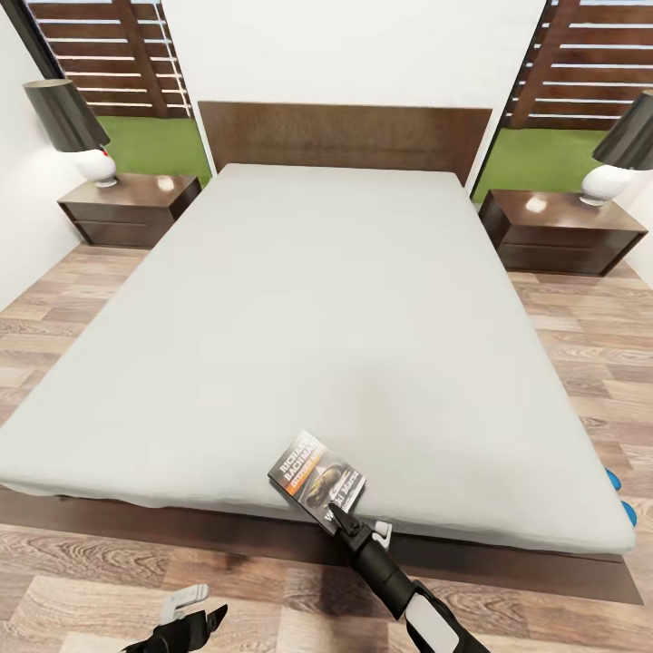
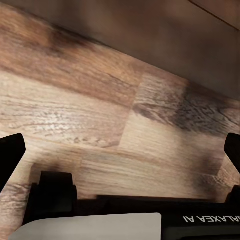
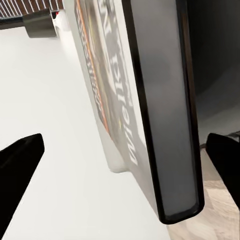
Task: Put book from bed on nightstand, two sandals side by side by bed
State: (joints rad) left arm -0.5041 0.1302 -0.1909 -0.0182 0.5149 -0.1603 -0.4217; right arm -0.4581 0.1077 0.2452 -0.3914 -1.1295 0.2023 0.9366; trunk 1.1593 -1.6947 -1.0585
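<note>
The right claw (image 1: 355,523), fingers spread apart, sits at the paperback book's (image 1: 316,478) near corner, perhaps touching it, on the bed (image 1: 299,299); the left claw (image 1: 195,609) gapes over floorboards.

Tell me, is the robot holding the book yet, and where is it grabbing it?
Not yet. The right gripper is open at the book's near edge, fingers either side, not clamped. The left gripper is open over the floor, holding nothing.

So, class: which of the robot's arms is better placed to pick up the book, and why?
Right. The right gripper is at the book at the bed's near edge; the left gripper hangs open over floor.
</note>
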